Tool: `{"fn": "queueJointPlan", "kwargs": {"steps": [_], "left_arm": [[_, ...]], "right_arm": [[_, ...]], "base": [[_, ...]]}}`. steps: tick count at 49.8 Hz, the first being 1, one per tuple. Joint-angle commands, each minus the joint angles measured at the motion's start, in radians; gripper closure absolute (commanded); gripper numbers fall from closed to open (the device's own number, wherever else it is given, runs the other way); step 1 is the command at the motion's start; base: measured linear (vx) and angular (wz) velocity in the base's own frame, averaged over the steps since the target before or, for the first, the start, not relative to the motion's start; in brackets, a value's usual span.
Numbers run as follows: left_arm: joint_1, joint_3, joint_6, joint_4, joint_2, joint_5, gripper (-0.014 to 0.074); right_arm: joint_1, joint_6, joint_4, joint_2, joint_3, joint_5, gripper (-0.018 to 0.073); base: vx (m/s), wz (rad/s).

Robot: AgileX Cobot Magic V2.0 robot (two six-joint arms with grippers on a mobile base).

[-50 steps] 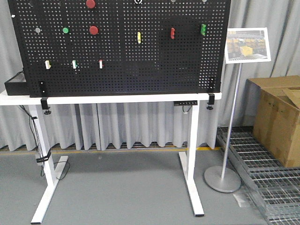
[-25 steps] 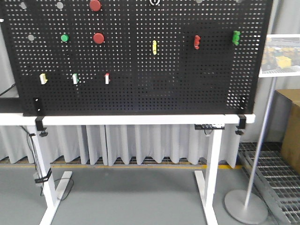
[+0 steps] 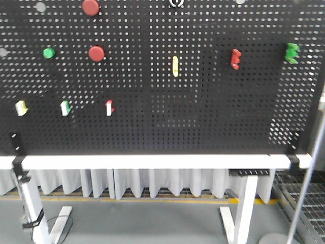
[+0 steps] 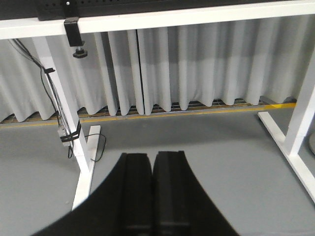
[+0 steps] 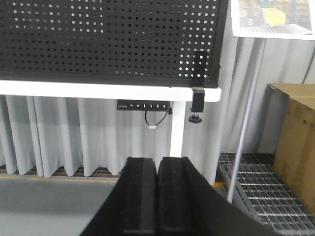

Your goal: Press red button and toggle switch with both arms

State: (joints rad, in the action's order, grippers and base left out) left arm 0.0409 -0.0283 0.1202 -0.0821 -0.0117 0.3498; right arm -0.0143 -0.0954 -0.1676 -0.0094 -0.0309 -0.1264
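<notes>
A black pegboard (image 3: 152, 127) stands on a white table (image 3: 152, 162) and fills the front view. Two round red buttons are on its upper left, one at the top edge (image 3: 91, 6) and one lower (image 3: 96, 53), next to a green button (image 3: 49, 52). Toggle switches are mounted on it: yellow (image 3: 175, 66), red (image 3: 235, 59), green (image 3: 292, 53), and three small white ones low on the left (image 3: 109, 107). Neither gripper shows in the front view. My left gripper (image 4: 152, 156) is shut and empty, low before the table legs. My right gripper (image 5: 157, 161) is shut and empty, below the pegboard's right corner (image 5: 199, 64).
White table legs (image 4: 81, 162) and grey curtains (image 4: 197, 69) are under the table. A sign stand pole (image 5: 243, 128) and a cardboard box (image 5: 295, 142) stand at the right over a metal floor grate (image 5: 256, 191). Black clamps (image 5: 197, 101) hold the pegboard to the table.
The view has come closer to the pegboard; the board now fills the frame and the box and sign have passed out of the front view.
</notes>
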Motion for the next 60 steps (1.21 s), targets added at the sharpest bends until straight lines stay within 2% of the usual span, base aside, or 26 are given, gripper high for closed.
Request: {"fn": "queueJointPlan", "kwargs": {"steps": [1, 29, 60], "left_arm": [[0.007, -0.034, -0.006, -0.011, -0.017, -0.075, 0.0595], [0.007, -0.034, -0.006, -0.011, -0.017, -0.075, 0.0595], [0.007, -0.034, -0.006, -0.011, -0.017, -0.075, 0.0595]], "right_arm": [[0.000, 0.007, -0.009, -0.013, -0.011, 0.081, 0.0563], [0.000, 0.007, -0.009, -0.013, -0.011, 0.081, 0.0563], [0.000, 0.007, -0.009, -0.013, -0.011, 0.081, 0.0563]], "base": [[0.37, -0.01], [0.28, -0.01], [0.09, -0.01]]}}
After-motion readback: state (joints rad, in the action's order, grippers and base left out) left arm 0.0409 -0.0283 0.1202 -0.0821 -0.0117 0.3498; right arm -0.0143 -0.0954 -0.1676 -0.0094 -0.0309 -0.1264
